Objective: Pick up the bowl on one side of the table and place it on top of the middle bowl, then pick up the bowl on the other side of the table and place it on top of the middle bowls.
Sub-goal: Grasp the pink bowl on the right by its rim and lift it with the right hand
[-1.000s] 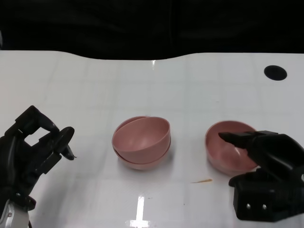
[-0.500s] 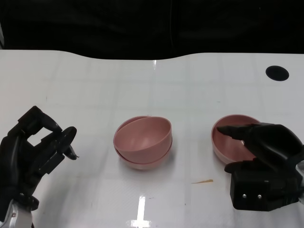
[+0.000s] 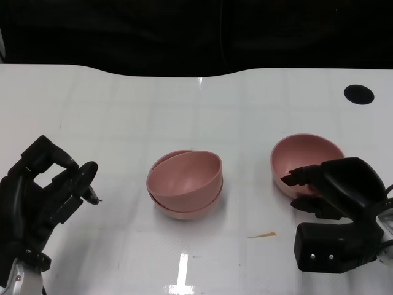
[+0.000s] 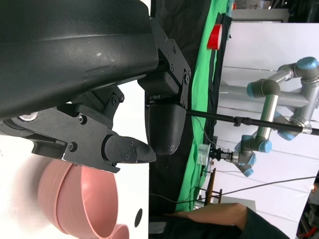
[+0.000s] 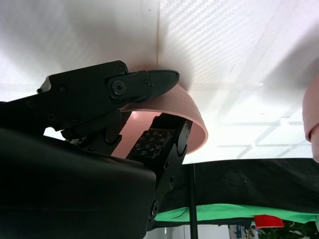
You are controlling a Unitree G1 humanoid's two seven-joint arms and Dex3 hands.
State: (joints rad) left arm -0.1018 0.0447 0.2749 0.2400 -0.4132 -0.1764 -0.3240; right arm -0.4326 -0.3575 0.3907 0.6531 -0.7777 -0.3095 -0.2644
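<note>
Two pink bowls (image 3: 184,184) sit stacked at the table's middle, the upper one tilted in the lower; the left wrist view shows the stack (image 4: 75,204) beyond my fingers. The third pink bowl (image 3: 306,158) is to their right. My right hand (image 3: 334,184) is closing on its near rim. In the right wrist view the bowl's rim (image 5: 192,122) is between one finger outside and one inside. Whether the bowl is off the table I cannot tell. My left hand (image 3: 43,196) hovers at the front left, fingers closed, holding nothing.
A black round hole (image 3: 358,93) marks the table's far right. A thin tan sliver (image 3: 262,234) lies in front of the right bowl. Behind the white table's far edge hangs a black backdrop. A person's arm (image 4: 214,219) shows in the left wrist view.
My right hand's fingers are closing on the right bowl's near rim, and the bowl has shifted upward and slightly right in the picture. The left hand and the stack have stayed put.
</note>
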